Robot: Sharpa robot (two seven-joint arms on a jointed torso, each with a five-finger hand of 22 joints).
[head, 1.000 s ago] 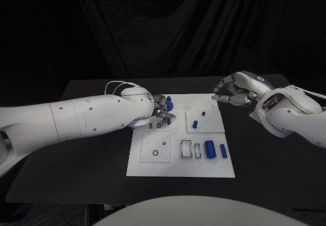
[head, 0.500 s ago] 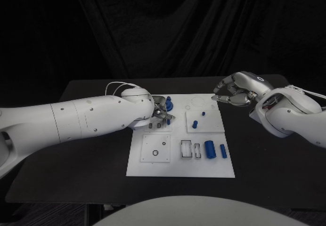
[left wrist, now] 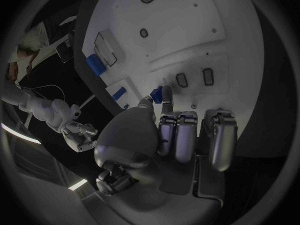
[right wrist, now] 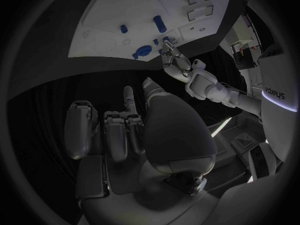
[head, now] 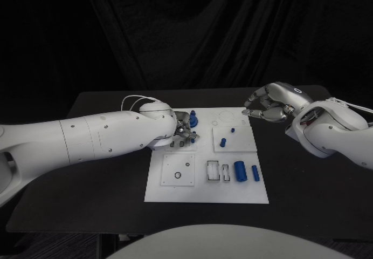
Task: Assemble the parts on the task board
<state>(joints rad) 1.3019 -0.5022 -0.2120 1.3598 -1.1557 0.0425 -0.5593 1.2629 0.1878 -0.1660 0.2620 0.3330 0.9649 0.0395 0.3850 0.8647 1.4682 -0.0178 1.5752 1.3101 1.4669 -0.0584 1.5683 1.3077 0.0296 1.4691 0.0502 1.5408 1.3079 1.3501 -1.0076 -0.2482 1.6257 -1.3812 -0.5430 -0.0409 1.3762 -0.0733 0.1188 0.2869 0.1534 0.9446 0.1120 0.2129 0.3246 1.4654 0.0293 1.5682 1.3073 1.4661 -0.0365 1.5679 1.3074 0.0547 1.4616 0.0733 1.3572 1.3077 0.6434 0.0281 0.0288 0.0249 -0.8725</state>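
Head view, left robot hand (head: 183,131) pinching blue part (left wrist: 159,94) at task board (head: 207,196) far edge, right robot hand (head: 268,106) curled, beyond corner

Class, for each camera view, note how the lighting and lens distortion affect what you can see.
Head view: dim, black backdrop, the white rectangular task board stands out, edges straight. Left wrist view: fisheye bends the board's edges, silver left robot hand looms large. Right wrist view: the same curving, dark surround, silver right robot hand large.

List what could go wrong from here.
The left hand works at the board's far left, close to a blue part; it could knock that part. Its fingers hide the spot from the head view, so misplacement may go unseen. The right hand hovers off the board, unable to steady it.
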